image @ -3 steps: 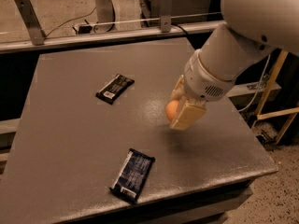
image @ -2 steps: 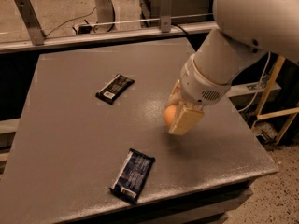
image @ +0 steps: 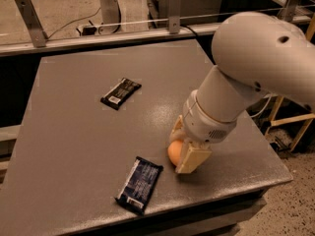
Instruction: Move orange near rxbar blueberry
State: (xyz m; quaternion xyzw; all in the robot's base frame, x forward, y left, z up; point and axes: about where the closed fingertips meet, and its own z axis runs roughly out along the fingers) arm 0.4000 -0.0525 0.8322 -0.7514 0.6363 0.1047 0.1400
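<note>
The orange (image: 173,152) is a small round fruit held between the fingers of my gripper (image: 183,152), low over the grey table (image: 74,132) near its front edge. The gripper is shut on it; one cream finger (image: 192,159) covers its right side. The rxbar blueberry (image: 140,184), a dark navy-blue wrapped bar with pale print, lies flat just left of and below the orange, a short gap away. My white arm (image: 246,73) comes in from the upper right.
A black-wrapped bar with a white label patch (image: 121,93) lies farther back on the table. The table's front edge (image: 206,200) is close below the gripper. A metal rail with posts (image: 173,4) runs behind the table.
My gripper has carried the orange down and to the left, from the middle right of the table to a spot close beside the navy-blue bar.
</note>
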